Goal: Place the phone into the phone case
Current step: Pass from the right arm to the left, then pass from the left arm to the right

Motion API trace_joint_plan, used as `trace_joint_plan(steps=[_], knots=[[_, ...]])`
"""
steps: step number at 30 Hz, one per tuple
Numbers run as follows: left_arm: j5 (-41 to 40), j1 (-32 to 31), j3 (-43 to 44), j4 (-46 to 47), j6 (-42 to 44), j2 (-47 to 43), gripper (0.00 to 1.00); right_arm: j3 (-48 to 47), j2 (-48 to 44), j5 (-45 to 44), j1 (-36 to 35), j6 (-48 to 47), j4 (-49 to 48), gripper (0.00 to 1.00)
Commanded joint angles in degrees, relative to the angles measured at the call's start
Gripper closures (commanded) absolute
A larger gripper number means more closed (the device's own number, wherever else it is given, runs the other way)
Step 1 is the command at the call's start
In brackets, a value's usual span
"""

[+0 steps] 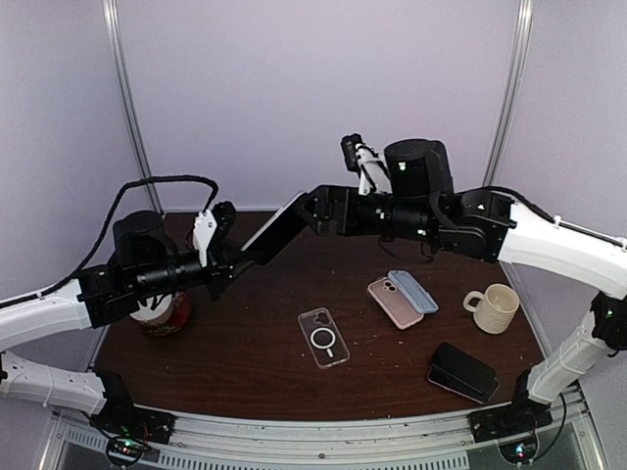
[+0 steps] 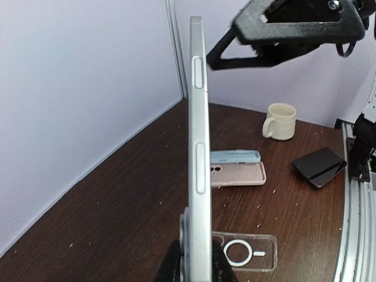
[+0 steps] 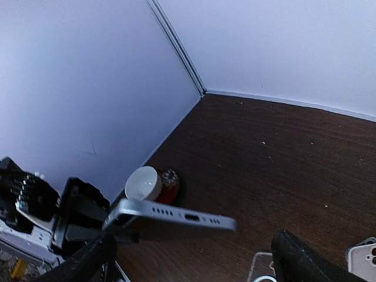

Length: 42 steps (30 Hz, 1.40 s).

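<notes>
1. While your left gripper (image 1: 238, 257) is clamped on the lower end of the slim silver phone (image 1: 277, 223), the phone hangs in the air above the dark brown wooden table (image 1: 245, 362), tilted up toward the right arm.
2. From the left wrist view you see the phone edge-on and upright, side buttons facing the camera, with the two black fingers (image 2: 170, 267) pressed against its faces at the bottom.
3. Your right gripper (image 1: 312, 209) sits at the phone's upper end with its fingers spread wide. The right wrist view shows the phone's port edge lying between them, and neither finger is closed on it.
4. Look for the clear phone case with a white ring (image 1: 323, 337) flat on the table, below and in front of the raised phone, well apart from both grippers.
5. To the right of the clear case lie a pink phone case (image 1: 395, 302) and a pale blue phone case (image 1: 412, 291), side by side and touching.
6. Farther right, a cream ceramic mug (image 1: 493, 307) stands upright, and a flat black wallet-like object (image 1: 462, 372) lies nearer the table's front edge.
7. Under your left arm stands a red patterned tub with a white top (image 1: 162, 313), close to the left wall.
</notes>
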<state>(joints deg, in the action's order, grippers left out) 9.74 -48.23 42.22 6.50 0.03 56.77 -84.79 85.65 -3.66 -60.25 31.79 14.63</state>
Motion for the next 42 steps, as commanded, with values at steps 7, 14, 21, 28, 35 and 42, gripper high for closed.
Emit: trace_joint_plan(steps=[7,14,21,28,35,42], knots=[[3.18,0.24,11.71,-29.97,11.95,0.11,1.0,-1.45,-5.07,21.71,4.79,-40.09,24.34,0.06],[9.39,0.24,13.63,-32.65,13.26,-0.46,1.0,-13.54,4.51,31.95,4.88,-59.02,33.58,0.04],[15.97,0.26,11.43,-29.97,12.97,-2.43,1.0,-26.32,15.47,38.75,4.97,-60.72,46.22,0.36],[18.32,0.24,11.48,-28.76,13.3,-2.43,1.0,-25.19,15.51,41.74,5.05,-60.48,47.96,0.73],[20.51,0.24,12.19,-28.91,12.49,-1.74,1.0,-21.73,11.6,42.76,5.05,-56.37,40.99,1.0],[16.18,0.24,10.66,-20.18,6.34,-5.33,0.24,-13.21,3.75,47.14,5.1,-46.72,21.88,1.0]])
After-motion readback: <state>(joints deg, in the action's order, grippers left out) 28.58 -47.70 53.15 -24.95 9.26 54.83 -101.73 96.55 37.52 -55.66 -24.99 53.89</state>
